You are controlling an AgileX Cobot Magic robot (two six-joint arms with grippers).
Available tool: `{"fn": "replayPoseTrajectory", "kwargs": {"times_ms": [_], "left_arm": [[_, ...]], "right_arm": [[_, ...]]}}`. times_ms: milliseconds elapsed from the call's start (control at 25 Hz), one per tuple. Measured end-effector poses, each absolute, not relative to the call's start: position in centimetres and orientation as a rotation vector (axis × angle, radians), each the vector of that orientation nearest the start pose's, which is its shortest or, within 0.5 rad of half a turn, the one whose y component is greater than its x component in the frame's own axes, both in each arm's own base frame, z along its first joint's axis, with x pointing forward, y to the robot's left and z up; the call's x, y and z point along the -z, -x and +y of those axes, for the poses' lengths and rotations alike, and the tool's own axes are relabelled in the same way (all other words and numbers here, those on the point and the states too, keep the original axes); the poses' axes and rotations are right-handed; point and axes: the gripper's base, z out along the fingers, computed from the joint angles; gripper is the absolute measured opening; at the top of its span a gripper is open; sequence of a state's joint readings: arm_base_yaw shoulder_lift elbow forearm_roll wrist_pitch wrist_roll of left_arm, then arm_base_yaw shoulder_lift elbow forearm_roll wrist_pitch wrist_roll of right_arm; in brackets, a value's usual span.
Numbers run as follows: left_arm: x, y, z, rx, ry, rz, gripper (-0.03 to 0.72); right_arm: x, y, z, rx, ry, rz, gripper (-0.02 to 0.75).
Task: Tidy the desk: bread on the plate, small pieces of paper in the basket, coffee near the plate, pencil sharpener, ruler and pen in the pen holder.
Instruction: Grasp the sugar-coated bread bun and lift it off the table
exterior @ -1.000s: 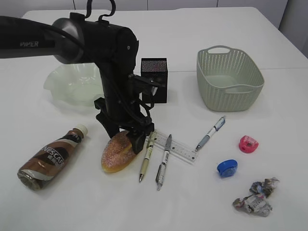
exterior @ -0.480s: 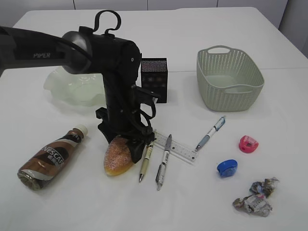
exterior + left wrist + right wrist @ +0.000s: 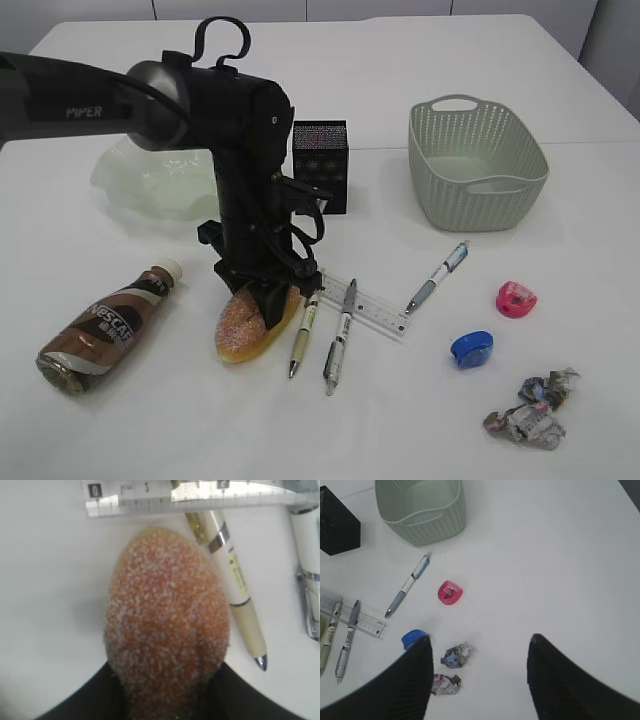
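Left gripper (image 3: 262, 300) seemingly pinches the sugared oval bread (image 3: 167, 625); right gripper (image 3: 477, 672) spread. Pale ruffled plate (image 3: 130, 185), at ten o'clock, empty; everything remains unsorted.

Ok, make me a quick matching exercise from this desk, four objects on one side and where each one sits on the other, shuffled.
Things:
1. bread
2. coffee bottle
3. crumpled paper
4. pen holder

Places:
A. near right corner of the table
B. lying on its side, far left
C. between the left gripper's fingers
D. upright behind the arm, beside the plate

Pairs: 1-C, 2-B, 3-A, 4-D
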State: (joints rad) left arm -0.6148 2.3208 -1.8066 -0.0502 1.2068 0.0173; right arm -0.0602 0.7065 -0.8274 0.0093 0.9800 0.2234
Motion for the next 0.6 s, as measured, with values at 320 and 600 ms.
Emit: {"fn": "replayPoseTrajectory", "kwargs": {"times_ms": [320,600], "left_arm": [[-18.1,-36.4,-26.2,0.094,-0.819,3.002,0.227],[-22.9,-35.9,-25.2,0.114,-0.678,2.929,0.227]], "right_arm": [[-34.8,-11.8,-0.8,-0.075,-0.325,2.288,0.468],[-34.8,-11.8,-0.8,-0.075,-0.325,2.288,0.469]]}}
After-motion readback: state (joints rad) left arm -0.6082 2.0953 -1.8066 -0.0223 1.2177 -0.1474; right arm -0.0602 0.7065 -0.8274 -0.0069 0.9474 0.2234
